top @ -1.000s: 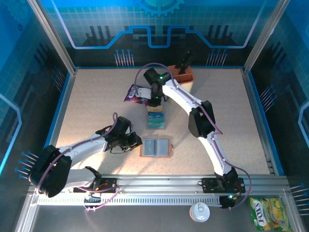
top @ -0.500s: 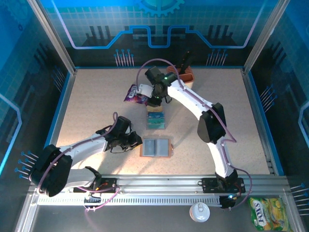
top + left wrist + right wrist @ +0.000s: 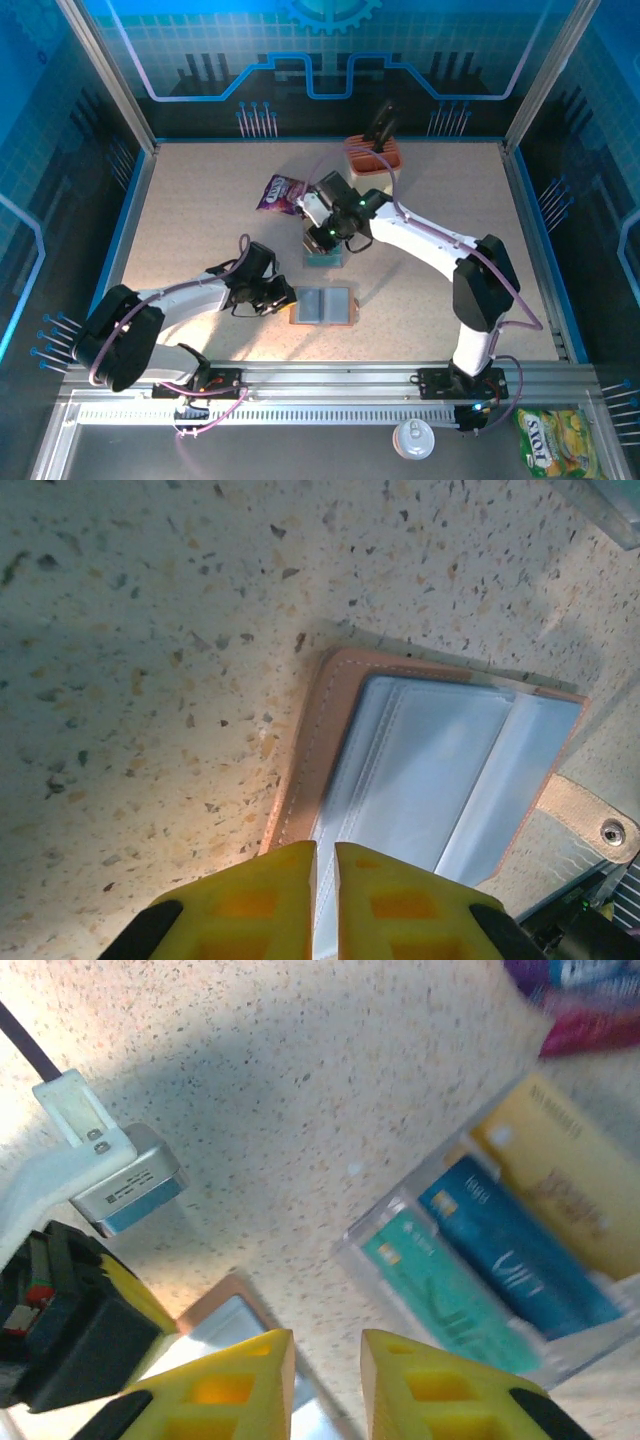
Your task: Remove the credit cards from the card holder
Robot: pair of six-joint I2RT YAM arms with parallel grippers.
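Note:
The card holder (image 3: 323,305) lies open on the table, brown rim up and grey-blue inner faces (image 3: 440,770) showing. My left gripper (image 3: 281,297) is slightly open, its yellow tips (image 3: 326,852) over the holder's left edge with nothing between them. The credit cards (image 3: 323,252) lie apart from the holder, farther back: a teal one (image 3: 445,1290), a blue one (image 3: 520,1250) and a tan one (image 3: 575,1175), side by side with clear plastic round them. My right gripper (image 3: 320,235) hovers over them, narrowly open (image 3: 327,1345) and holding nothing.
A purple snack packet (image 3: 281,192) lies left of the cards. A beige knife block with an orange top (image 3: 373,155) stands at the back. A white cup lid (image 3: 413,438) and a yellow snack bag (image 3: 548,440) sit beyond the front rail.
My right arm has swung back from beside the purple packet toward the near side, bringing its gripper over the cards. The left gripper has stayed at the holder's edge.

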